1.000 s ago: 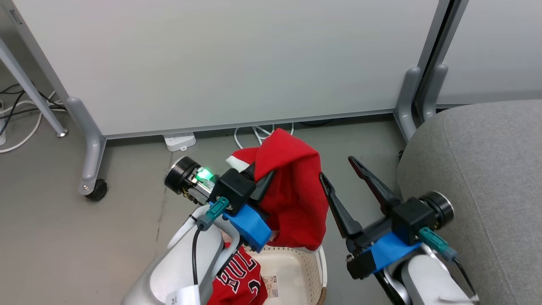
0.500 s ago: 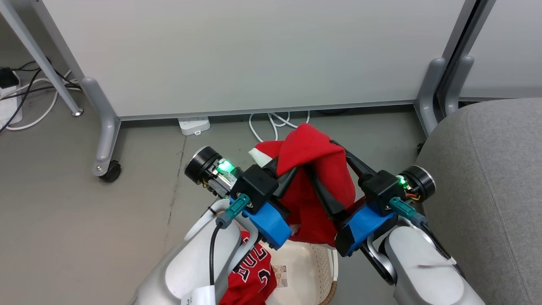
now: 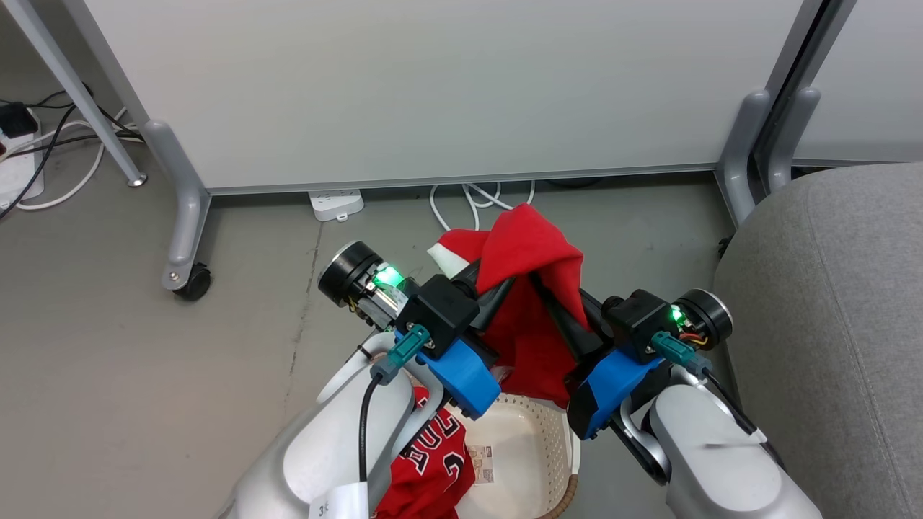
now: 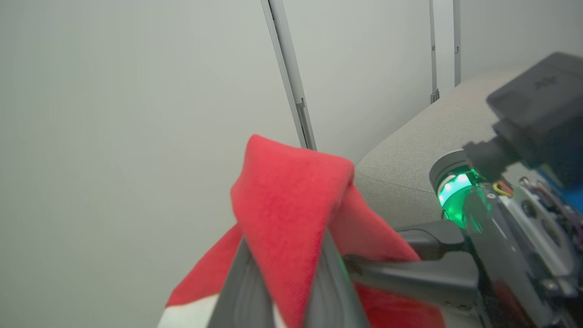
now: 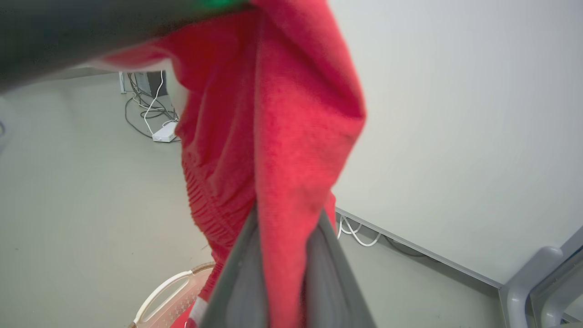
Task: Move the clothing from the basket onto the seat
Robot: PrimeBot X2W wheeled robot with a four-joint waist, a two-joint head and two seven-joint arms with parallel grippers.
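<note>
Above the perforated cream basket (image 3: 548, 447), our left gripper (image 4: 284, 239) and right gripper (image 5: 287, 212) each have jaws clamped on a soft red garment (image 3: 530, 245), peaked in a fold.

I'm seeing the plain red garment (image 3: 537, 249) showing as matt, fuzzy cloth; the jersey (image 3: 433, 468) is looking smoother. The basket (image 3: 541, 447) is reading as perforated plastic, the seat (image 3: 829, 310) as coarse grey weave.

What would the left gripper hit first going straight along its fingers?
The left gripper is shut on the plain red garment; beyond that, likely the white partition panel, depth unclear. The right gripper sits just aside.
</note>
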